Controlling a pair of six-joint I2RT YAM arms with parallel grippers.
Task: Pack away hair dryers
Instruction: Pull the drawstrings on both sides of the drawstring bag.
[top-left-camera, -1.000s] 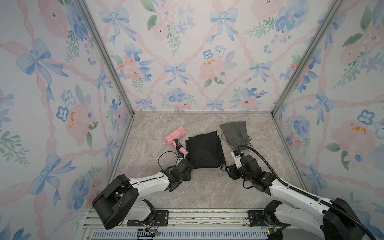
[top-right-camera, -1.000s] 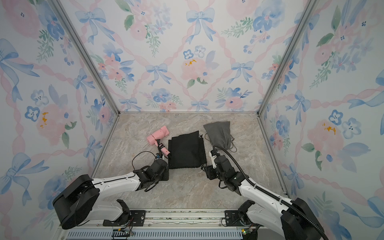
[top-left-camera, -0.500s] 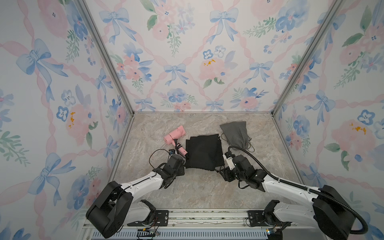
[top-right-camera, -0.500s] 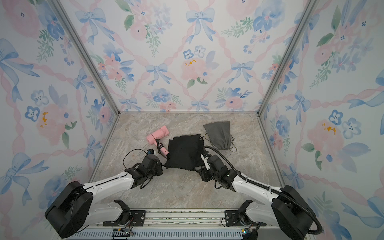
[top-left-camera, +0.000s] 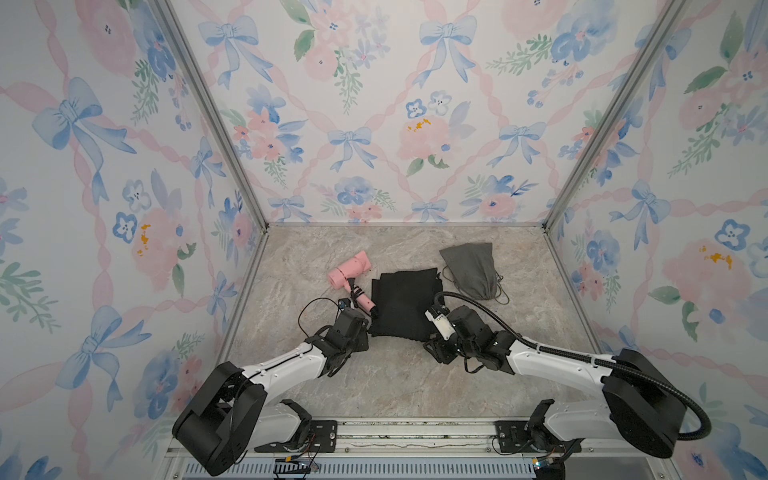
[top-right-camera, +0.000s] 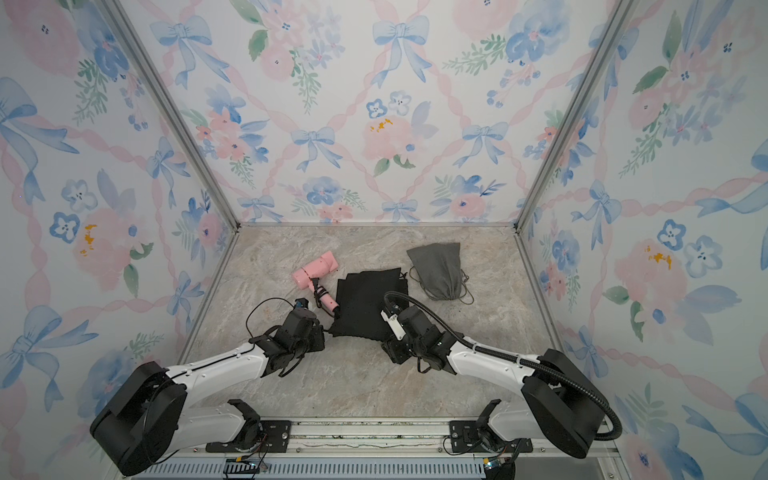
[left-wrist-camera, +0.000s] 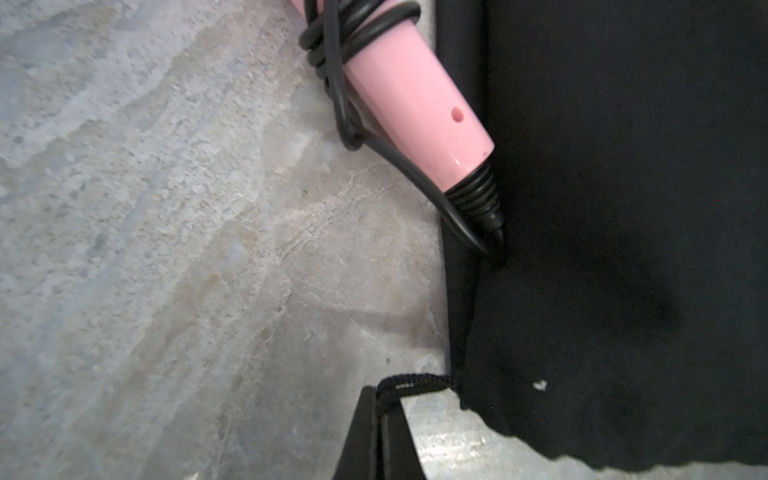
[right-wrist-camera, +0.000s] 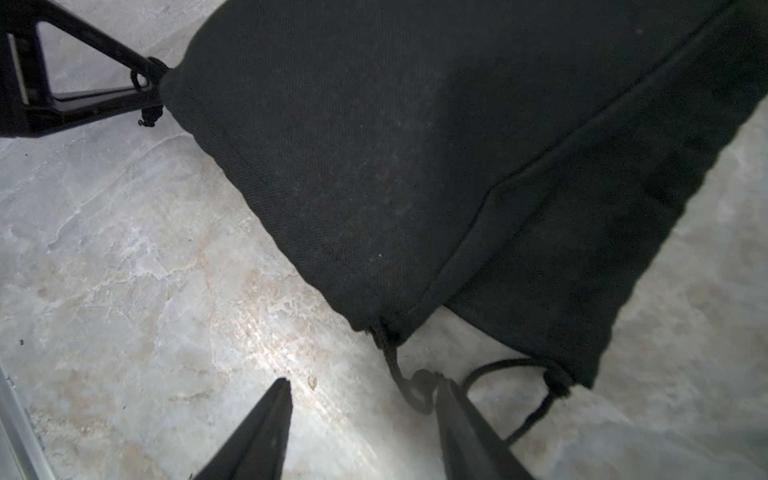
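Opening the black pouch (top-left-camera: 401, 303): left gripper (left-wrist-camera: 380, 397) pinches its drawstring (left-wrist-camera: 411, 380); right gripper (right-wrist-camera: 363, 382), jaws apart, straddles the opposite cord (right-wrist-camera: 409, 392). Beside the pouch's edge lies the pink hair dryer (top-left-camera: 349, 270). Next, likely: right jaws close.

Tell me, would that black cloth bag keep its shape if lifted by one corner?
Probably not: the black bag lies flat with a wavy edge, so it would likely sag and fold. It looks thin and empty, so probably light. Its cord, pinched in the left hand, looks limp; a pull may drag the bag.
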